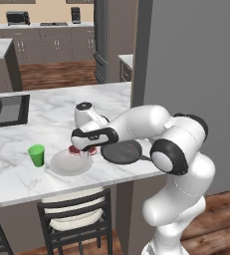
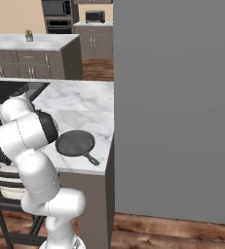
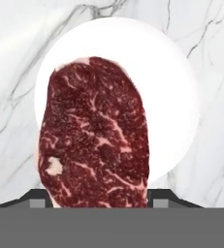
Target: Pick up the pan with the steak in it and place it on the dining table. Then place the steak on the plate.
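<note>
I am holding the steak point(image 3: 95, 133) clamped in the gripper point(image 1: 82, 150) above the plate point(image 1: 69, 163); the pan point(image 1: 122, 152) is sitting empty on the dining table point(image 1: 17, 174)

Marbled red steak point(image 3: 96, 135) over smooth white plate point(image 3: 171, 97)

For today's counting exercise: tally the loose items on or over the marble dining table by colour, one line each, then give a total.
Dark grey: 1, the frying pan
Red: 1, the steak, above the plate
Pale grey-white: 1, the plate
Green: 1, the cup
Total: 4
</note>
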Controlling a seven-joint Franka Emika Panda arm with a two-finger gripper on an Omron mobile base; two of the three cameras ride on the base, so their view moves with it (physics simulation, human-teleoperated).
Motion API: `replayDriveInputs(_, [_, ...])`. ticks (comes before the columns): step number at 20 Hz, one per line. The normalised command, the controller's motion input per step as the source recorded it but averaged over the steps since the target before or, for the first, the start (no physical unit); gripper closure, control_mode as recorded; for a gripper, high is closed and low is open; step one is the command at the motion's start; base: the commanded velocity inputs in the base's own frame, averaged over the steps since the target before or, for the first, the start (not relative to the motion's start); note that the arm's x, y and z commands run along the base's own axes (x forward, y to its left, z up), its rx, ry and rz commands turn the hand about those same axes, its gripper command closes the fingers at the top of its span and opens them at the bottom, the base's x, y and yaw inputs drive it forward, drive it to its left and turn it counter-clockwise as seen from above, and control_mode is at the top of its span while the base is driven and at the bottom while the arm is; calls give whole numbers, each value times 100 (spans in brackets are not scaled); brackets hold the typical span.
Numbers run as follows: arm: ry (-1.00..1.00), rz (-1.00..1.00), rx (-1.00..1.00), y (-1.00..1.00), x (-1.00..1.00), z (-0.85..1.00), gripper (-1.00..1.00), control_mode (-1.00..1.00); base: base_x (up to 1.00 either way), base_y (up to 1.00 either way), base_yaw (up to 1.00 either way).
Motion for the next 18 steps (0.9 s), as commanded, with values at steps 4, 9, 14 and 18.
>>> replayDriveInputs(4, [1,0,0,12,0,-7,100,-100,0,0,0])
replayDriveInputs(9, [0,0,2,24,0,-17,100,-100,0,0,0])
replayDriveInputs(14, [0,-1,2,28,2,-17,100,-100,0,0,0])
replayDriveInputs(18, [0,0,0,18,0,-21,100,-100,0,0,0])
